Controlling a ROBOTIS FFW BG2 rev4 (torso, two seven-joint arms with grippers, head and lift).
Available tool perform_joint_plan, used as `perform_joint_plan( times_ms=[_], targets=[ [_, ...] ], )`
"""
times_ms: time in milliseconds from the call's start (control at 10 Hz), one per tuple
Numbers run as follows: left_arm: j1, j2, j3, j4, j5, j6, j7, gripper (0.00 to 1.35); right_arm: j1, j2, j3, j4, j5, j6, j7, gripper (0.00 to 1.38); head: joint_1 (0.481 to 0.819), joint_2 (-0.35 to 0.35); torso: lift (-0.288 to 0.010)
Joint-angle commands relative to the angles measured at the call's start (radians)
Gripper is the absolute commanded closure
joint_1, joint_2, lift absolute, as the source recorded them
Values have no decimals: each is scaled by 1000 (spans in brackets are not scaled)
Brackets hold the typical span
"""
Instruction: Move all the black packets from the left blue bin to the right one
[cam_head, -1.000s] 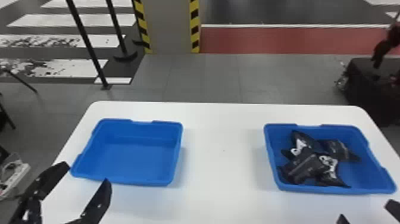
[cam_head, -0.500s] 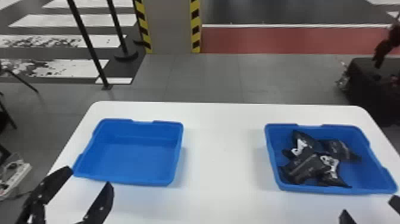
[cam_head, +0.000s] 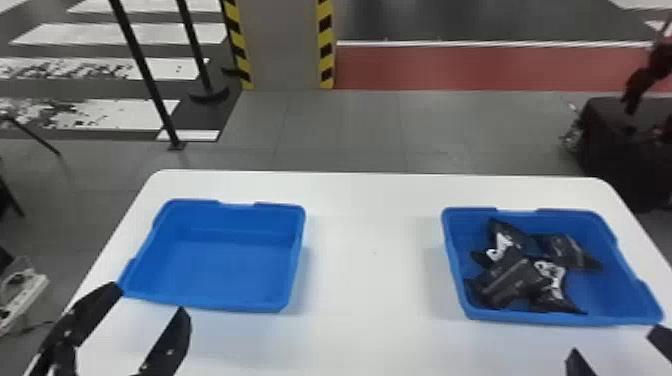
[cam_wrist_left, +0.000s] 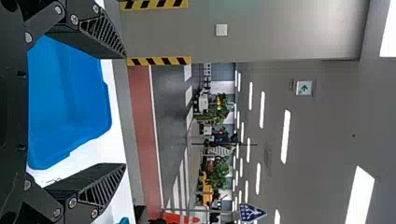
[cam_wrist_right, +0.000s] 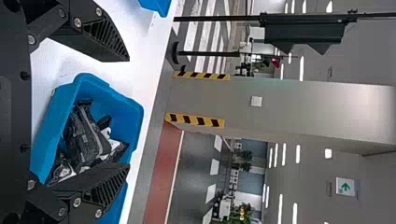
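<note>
Glossy black packets (cam_head: 505, 285) heaped in rectangular blue plastic bin (cam_head: 620, 295) near right edge of white surface (cam_head: 372, 290); black left gripper (cam_head: 149, 299) toward left edge, black right gripper (cam_head: 616, 342) toward right, both with fingers apart.

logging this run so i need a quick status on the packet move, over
Left gripper open, empty. Right gripper open, empty. Black packets piled in right blue bin; left blue bin empty. Nothing blocking either bin.

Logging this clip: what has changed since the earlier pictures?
The left pincer and the right pincer have barely moved; nothing was grasped or released. The left blue bin, right blue bin and black packets stayed put.
</note>
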Motion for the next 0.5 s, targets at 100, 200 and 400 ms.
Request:
perform_joint_plan(
  times_ms=[100,200,400],
  targets=[
    [-1,-3,-6,0,3,7,0,220,0,1,0,5,-3,0,0,234,695,55,-110],
    [-1,-3,-6,0,3,4,0,220,-2,1,0,5,-5,0,0,233,695,54,-110],
    [-3,-3,-6,0,2,7,0,220,-5,1,0,5,-6,0,0,233,695,51,-110]
  ],
)
